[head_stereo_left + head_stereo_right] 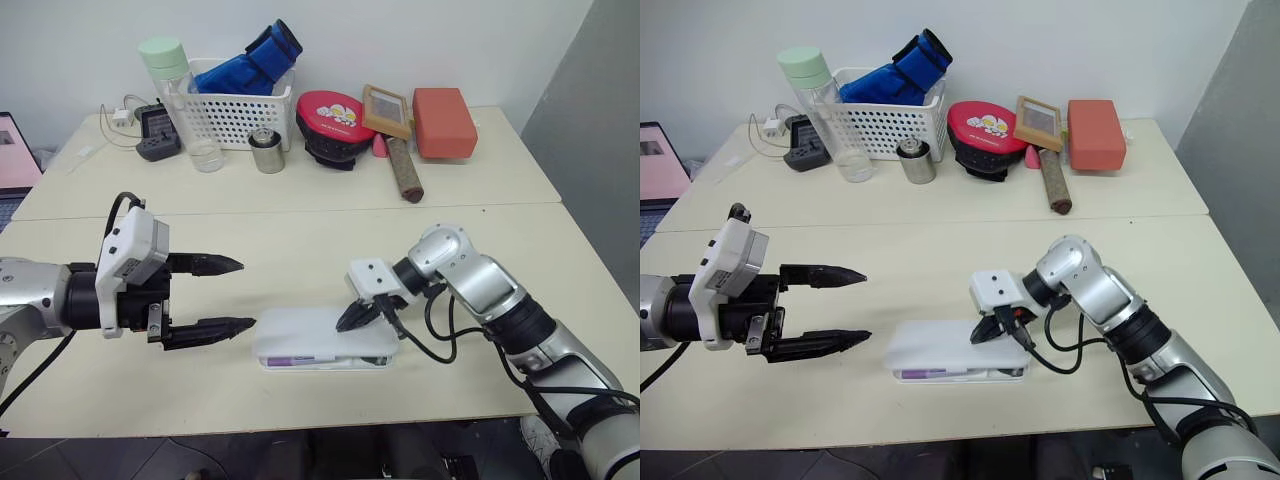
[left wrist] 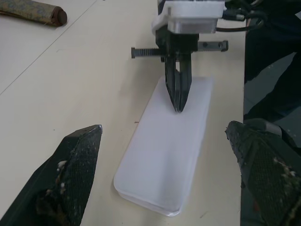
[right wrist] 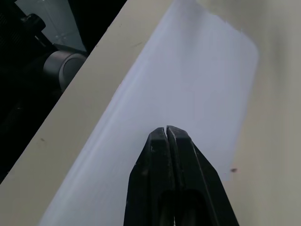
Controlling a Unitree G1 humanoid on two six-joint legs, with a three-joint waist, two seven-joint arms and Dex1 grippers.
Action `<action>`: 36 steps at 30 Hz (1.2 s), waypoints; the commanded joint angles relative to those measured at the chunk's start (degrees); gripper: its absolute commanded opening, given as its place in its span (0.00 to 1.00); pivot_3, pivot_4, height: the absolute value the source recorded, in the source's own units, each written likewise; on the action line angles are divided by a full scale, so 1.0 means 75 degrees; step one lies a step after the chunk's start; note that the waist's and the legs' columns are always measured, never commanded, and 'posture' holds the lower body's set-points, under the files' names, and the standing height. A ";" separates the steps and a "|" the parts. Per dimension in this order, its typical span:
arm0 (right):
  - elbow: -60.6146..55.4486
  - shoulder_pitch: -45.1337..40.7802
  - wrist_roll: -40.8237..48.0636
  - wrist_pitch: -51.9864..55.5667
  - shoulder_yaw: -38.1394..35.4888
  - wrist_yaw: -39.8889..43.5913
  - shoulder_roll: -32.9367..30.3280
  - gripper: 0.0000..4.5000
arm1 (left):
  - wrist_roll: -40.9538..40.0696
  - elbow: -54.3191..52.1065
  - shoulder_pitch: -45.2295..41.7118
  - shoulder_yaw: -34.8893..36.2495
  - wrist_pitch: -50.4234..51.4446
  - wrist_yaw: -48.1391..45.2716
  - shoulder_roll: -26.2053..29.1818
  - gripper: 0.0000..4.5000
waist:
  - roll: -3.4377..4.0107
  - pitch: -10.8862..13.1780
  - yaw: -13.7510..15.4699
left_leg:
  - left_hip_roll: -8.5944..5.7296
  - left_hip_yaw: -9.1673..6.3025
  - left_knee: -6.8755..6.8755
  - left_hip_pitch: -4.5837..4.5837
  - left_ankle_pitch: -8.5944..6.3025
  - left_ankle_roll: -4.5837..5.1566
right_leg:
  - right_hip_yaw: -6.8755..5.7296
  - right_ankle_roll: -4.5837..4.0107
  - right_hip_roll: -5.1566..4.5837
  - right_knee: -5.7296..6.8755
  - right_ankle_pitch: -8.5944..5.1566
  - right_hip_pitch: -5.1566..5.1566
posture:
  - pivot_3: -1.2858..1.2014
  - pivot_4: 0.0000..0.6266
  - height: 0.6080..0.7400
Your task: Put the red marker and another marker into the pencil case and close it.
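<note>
We see the right gripper (image 1: 352, 320), fingers together, tip on the flat white plastic pencil case (image 1: 300, 338); the left gripper (image 1: 225, 296), fingers apart, hovers beside it.

The two head views look forward and down over the table (image 1: 300, 240) from above its near edge, taking in the whole top as far as the back edge against the wall. They share almost the same scene, the right eye set slightly to one side. The left wrist view sits low near the table's left side and faces across it along the length of the pencil case (image 2: 164, 155), catching the right gripper (image 2: 178, 109) at the case's far end. The right wrist view looks steeply down, very close, onto the case lid and the table's near edge.
</note>
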 commanded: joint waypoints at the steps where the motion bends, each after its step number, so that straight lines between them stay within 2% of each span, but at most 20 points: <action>1: 0.0124 0.0043 -0.0180 -0.0144 0.0059 -0.0219 0.0036 0.01 | 0.0004 -0.0051 -0.0031 0.0044 -0.0113 -0.0094 0.0168 1.00 | 0.0000 0.0000 0.0000 | 0.0000 0.0000 0.0000 0.0000 0.0000 0.0000 | -0.0001 0.0000 0.0000 0.0000 0.0000 0.0000 | 0.52 0.24 1.00; 13: 0.0704 0.0221 -0.0696 -0.0504 0.0487 -0.0414 0.0046 0.01 | 0.0020 -0.0063 -0.0003 0.0012 -0.0134 -0.0388 0.0301 1.00 | -0.0002 -0.0002 0.0004 | 0.0003 0.0001 -0.0001 0.0021 -0.0001 0.0003 | 0.0001 0.0000 0.0006 0.0000 0.0000 0.0015 | 0.52 0.24 1.00; 16: 0.0425 0.0280 -0.0294 -0.0245 0.0278 -0.0283 0.0086 0.01 | 0.0020 -0.0013 -0.0072 -0.0016 -0.0146 -0.0321 0.0258 1.00 | -0.0004 -0.0003 0.0004 | 0.0004 0.0001 -0.0002 0.0027 -0.0004 0.0006 | 0.0002 0.0000 0.0012 0.0000 0.0000 0.0019 | 0.52 0.24 1.00; 21: -0.0625 0.0379 0.1342 0.1089 -0.1095 -0.0250 0.0086 0.01 | -0.0108 -0.0001 -0.0180 -0.0070 -0.0065 -0.0058 0.0087 1.00 | 0.0000 -0.0001 0.0017 | 0.0006 -0.0001 -0.0002 0.0016 -0.0004 0.0007 | 0.0002 0.0000 0.0012 0.0000 0.0000 0.0012 | 0.52 0.24 1.00; 23: -0.0744 0.0456 0.1875 0.1470 -0.2050 -0.1051 0.0280 0.01 | -0.0154 0.0221 -0.0483 -0.0191 0.0051 0.0432 -0.0145 1.00 | 0.0000 0.0000 0.0026 | 0.0005 -0.0003 -0.0001 0.0004 -0.0003 0.0005 | 0.0003 -0.0001 0.0007 0.0000 0.0000 0.0003 | 0.52 0.24 1.00; 26: -0.0631 0.0545 0.2211 0.1935 -0.2857 -0.1852 0.0350 0.12 | -0.0020 0.0459 -0.0733 -0.0396 0.0008 0.0773 -0.0372 1.00 | -0.0001 -0.0001 0.0067 | 0.0008 -0.0008 -0.0001 0.0008 -0.0004 0.0007 | -0.0002 -0.0001 -0.0002 0.0000 0.0001 0.0008 | 0.52 0.24 1.00; 31: -0.0399 0.0882 0.1904 0.2234 -0.3748 -0.3286 -0.0019 0.39 | 0.0650 0.1265 -0.1370 -0.0874 -0.0353 0.1874 -0.1119 1.00 | 0.0001 -0.0002 0.0140 | -0.0004 -0.0003 -0.0004 0.0006 -0.0003 0.0006 | 0.0002 -0.0002 0.0001 -0.0004 0.0001 0.0005 | 0.52 0.24 1.00; 33: -0.0422 0.1119 0.1791 0.2220 -0.3916 -0.3661 -0.0230 0.48 | 0.0933 0.1610 -0.1532 -0.0928 -0.0495 0.2245 -0.1401 1.00 | 0.0000 -0.0002 0.0146 | -0.0008 -0.0005 0.0002 -0.0006 0.0000 -0.0001 | -0.0002 -0.0001 0.0000 -0.0001 0.0002 0.0001 | 0.52 0.24 1.00; 34: -0.0436 0.1284 0.1761 0.2270 -0.4022 -0.3822 -0.0382 0.57 | 0.1334 0.1813 -0.1540 -0.1036 -0.0778 0.2446 -0.1476 1.00 | 0.0000 -0.0002 0.0144 | -0.0011 -0.0002 0.0003 -0.0008 0.0000 -0.0001 | 0.0000 -0.0001 -0.0002 -0.0004 0.0002 0.0000 | 0.52 0.24 1.00; 36: -0.0607 0.1594 0.1822 0.2229 -0.4155 -0.3861 -0.0655 0.64 | 0.1706 0.2058 -0.1534 -0.1084 -0.1037 0.2698 -0.1595 1.00 | -0.0001 -0.0001 0.0143 | -0.0012 0.0000 0.0002 -0.0006 0.0001 -0.0001 | 0.0002 0.0000 -0.0002 -0.0005 0.0002 0.0000 | 0.52 0.24 1.00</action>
